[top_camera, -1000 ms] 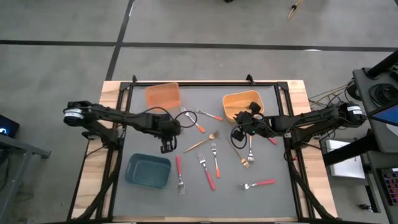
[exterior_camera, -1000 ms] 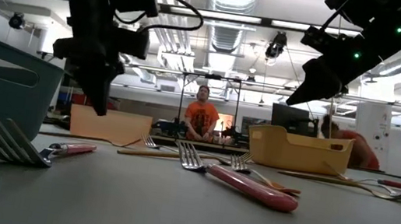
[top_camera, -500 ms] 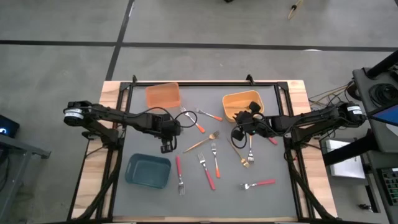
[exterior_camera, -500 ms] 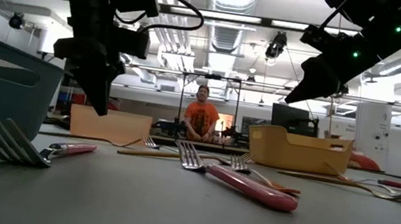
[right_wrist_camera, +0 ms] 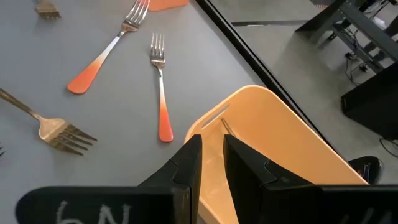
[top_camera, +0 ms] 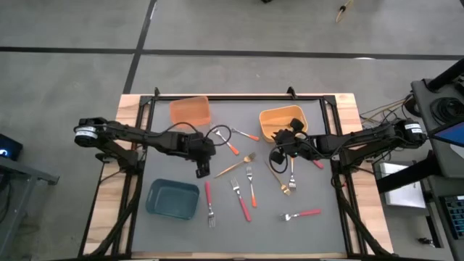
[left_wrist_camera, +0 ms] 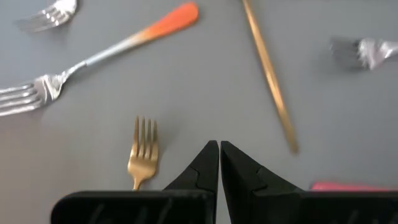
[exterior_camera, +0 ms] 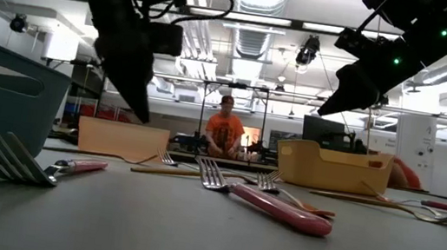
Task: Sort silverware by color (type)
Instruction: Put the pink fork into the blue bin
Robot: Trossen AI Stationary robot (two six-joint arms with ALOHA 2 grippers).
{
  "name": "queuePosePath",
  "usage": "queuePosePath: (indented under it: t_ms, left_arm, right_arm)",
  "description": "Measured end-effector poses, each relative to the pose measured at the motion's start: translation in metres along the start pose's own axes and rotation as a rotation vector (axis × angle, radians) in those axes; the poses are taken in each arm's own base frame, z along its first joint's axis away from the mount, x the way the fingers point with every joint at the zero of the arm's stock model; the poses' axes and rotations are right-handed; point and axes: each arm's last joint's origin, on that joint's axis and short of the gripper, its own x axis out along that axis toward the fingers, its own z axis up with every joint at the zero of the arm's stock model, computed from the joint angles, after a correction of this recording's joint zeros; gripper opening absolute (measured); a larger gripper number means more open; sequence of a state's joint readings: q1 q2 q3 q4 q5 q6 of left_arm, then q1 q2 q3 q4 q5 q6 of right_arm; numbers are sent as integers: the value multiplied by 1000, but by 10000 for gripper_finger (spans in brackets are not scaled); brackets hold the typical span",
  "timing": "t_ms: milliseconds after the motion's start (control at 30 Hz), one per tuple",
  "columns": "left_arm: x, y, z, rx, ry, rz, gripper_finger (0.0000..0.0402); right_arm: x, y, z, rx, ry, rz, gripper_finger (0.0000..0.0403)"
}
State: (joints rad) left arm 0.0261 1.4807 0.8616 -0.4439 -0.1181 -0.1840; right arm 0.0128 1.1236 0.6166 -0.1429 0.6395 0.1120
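Left tool (top_camera: 202, 172) hangs above the grey worktop (top_camera: 319, 232) near its centre, fingers (left_wrist_camera: 208, 168) pressed together, holding nothing. Right tool (top_camera: 278, 155) hovers by the near edge of the yellow-orange bin (top_camera: 278, 116); fingers slightly parted, nothing visible between them. The silverware lies scattered flat on the worktop: gold fork (top_camera: 235, 166) just beside the left tool, orange-handled fork (top_camera: 251, 185), red-handled forks (top_camera: 241, 199) toward the front. Orange bin (top_camera: 190, 110) at back left, teal bin (top_camera: 172, 199) at front left.
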Motion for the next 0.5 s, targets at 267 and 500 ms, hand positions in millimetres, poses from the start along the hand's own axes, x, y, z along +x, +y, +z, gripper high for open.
queuePosePath:
  t_ms: [267,500]
  left_arm:
    - [-1,-4,13,-92,-130,-54,0]
    - [-3,-17,17,-73,-191,-110,0]
  right_arm:
    - [0,0,0,0,1,0,59]
    - [1,0,-3,-5,7,0,59]
